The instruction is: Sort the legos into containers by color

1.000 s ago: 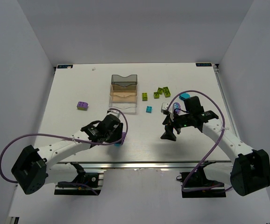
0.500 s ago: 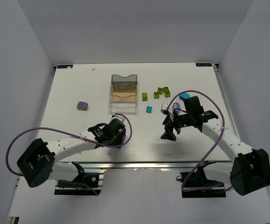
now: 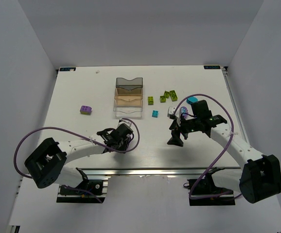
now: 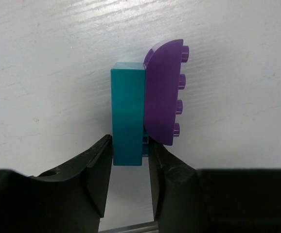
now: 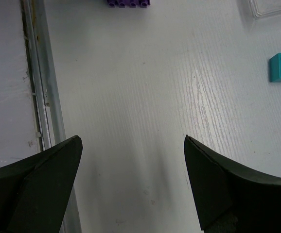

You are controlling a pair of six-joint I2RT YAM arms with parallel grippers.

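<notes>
Surface (image 3: pixel 82 87): white and flat, with both arm bases at its near edge.
Left arm (image 3: pixel 77 148): lies low and stretched rightward along the near edge. Its wrist is tipped down and ends just in front of the clear bin.
Right arm (image 3: pixel 228 138): reaches from the lower right up and leftward, with its wrist angled down over bare surface right of centre.
Bins: three stand in a front-to-back row left of centre, side by side. The grey bin (image 3: pixel 130 83) is farthest, the amber bin (image 3: pixel 129 98) is in the middle and the clear bin (image 3: pixel 129 112) is nearest.
Left gripper (image 4: pixel 130 148): its fingers (image 4: pixel 94 170) press on both sides of the teal brick's near end, pinching it.
Right gripper (image 5: pixel 131 141): spread wide with nothing between the fingers. It does not touch the surface.
Teal brick (image 4: pixel 127 116): lies on the surface near the front edge. Its long axis points straight away from the left gripper, in line with the fingers.
Purple brick (image 4: pixel 164 92): joined flat to the teal brick's right side in the wrist view and parallel to it. Its far end is rounded and its four studs face right, so the pair lies on its side.
Other legos: a lone purple brick (image 3: pixel 85 109) sits well left of the bins. The lime bricks (image 3: pixel 170 95) cluster right of the amber bin. A cyan brick (image 3: pixel 155 113) lies just right of the clear bin, and a cyan piece (image 3: pixel 192 100) lies beside the right wrist.
</notes>
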